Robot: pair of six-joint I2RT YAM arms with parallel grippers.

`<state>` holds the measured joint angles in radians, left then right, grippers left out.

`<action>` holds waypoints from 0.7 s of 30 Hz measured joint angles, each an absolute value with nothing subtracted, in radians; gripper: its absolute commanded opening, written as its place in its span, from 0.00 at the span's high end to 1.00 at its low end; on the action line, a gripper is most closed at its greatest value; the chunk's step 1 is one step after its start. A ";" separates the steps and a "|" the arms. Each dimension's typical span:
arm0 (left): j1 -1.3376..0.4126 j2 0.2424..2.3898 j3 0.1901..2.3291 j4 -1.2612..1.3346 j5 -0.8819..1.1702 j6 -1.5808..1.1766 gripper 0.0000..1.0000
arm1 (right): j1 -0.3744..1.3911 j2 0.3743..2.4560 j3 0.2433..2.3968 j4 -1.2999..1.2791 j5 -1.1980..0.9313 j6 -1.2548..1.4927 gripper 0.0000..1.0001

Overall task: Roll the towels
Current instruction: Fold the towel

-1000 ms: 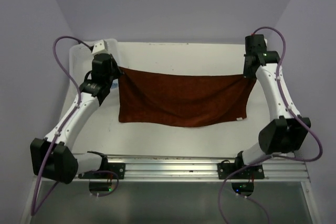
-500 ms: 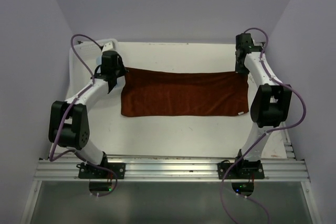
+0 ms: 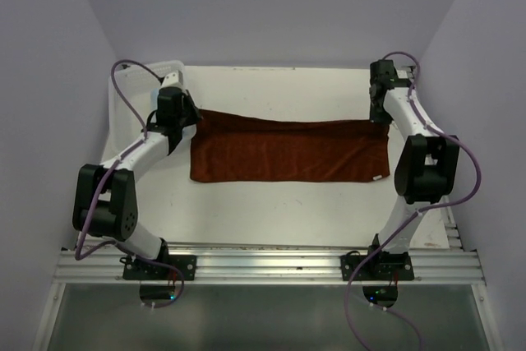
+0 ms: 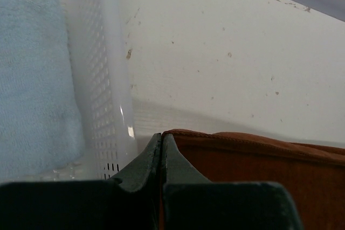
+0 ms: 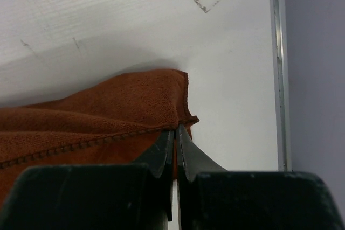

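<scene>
Rust towel (image 3: 288, 152) was clamped at its 10 and 2 o'clock corners by left gripper (image 4: 161, 139) and right gripper (image 5: 176, 133); likely best moved evenly, edge taut.

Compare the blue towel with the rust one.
The blue towel lies in the white basket, the rust towel spread on the table. The left gripper and right gripper pinch the rust towel's far corners; the blue towel is untouched. Both are soft cloth.

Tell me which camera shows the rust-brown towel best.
The top external view: the whole rust-brown towel shows, spread wide over the table. Each wrist view shows only one far corner, pinched in the left gripper or the right gripper.
</scene>
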<state>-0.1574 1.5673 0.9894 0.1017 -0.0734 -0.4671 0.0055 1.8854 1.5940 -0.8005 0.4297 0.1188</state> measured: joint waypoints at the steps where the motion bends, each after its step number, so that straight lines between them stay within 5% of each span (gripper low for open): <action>1: -0.157 1.557 0.973 0.105 -0.069 -0.467 1.00 | 0.000 1.874 1.583 -0.801 0.433 0.119 1.00; 21: -0.157 1.389 0.783 0.118 -0.040 -0.476 1.00 | -0.046 1.680 1.305 -0.785 0.459 0.145 1.00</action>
